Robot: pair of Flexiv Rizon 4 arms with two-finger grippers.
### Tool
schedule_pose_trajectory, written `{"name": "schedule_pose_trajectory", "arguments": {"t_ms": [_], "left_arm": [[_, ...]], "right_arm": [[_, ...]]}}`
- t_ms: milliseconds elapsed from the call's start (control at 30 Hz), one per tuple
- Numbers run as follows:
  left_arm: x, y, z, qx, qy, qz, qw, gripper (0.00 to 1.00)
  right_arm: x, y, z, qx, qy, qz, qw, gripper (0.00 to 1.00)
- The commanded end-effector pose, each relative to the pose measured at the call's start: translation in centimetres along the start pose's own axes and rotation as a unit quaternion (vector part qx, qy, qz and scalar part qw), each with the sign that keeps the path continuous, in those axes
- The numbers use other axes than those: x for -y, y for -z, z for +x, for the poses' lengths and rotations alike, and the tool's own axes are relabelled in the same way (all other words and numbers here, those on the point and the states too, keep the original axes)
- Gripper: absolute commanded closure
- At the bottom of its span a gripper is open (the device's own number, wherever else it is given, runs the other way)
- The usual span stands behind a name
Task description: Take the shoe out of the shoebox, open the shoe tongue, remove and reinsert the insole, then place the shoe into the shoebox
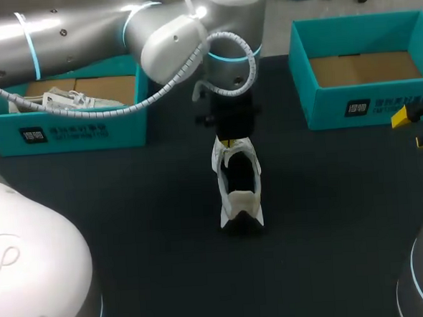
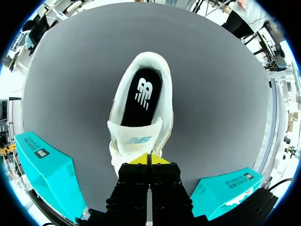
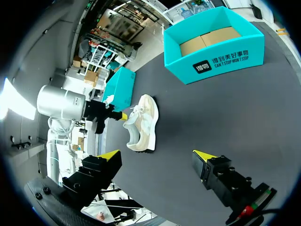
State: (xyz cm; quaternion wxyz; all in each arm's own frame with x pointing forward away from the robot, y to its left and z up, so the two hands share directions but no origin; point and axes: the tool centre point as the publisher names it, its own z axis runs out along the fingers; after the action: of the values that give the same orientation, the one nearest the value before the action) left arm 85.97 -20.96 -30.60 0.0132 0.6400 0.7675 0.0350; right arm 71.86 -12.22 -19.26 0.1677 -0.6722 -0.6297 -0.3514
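A white shoe (image 1: pixel 237 182) with a black insole (image 2: pixel 143 96) stands upright on the dark table's middle, heel toward me. My left gripper (image 2: pixel 149 159) comes in from the left and hangs over the shoe's lace end, shut on the raised tongue (image 2: pixel 135 140). The right wrist view also shows the shoe (image 3: pixel 142 123), lying ahead of my right gripper (image 3: pixel 156 154). That gripper stands wide open with nothing between its fingers, low at the table's right edge (image 1: pixel 416 127).
A teal shoebox (image 1: pixel 73 127) at the back left holds a second white shoe (image 1: pixel 71 101). Another teal shoebox (image 1: pixel 370 102) at the back right shows only its brown floor. Bare dark table surrounds the shoe.
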Motion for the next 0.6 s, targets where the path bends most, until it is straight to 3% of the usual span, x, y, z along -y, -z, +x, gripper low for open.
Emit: {"name": "schedule_pose_trajectory", "arguments": {"t_ms": [33,300,600], "left_arm": [[-0.9,1.4,0.0,0.01,-0.011,-0.008,1.0,1.0],[-2.0,1.3,-4.6,0.032,-0.051,-0.005,0.998,1.0],[-0.6,0.5,-5.8,0.031,-0.078,0.006,0.996,1.0]], "right_arm": [[0.0,-0.1,0.0,0.002,-0.001,0.0,1.0,0.0],[0.0,-0.1,0.0,0.002,-0.001,0.0,1.0,0.0],[0.0,-0.1,0.0,0.002,-0.001,0.0,1.0,0.0]]}}
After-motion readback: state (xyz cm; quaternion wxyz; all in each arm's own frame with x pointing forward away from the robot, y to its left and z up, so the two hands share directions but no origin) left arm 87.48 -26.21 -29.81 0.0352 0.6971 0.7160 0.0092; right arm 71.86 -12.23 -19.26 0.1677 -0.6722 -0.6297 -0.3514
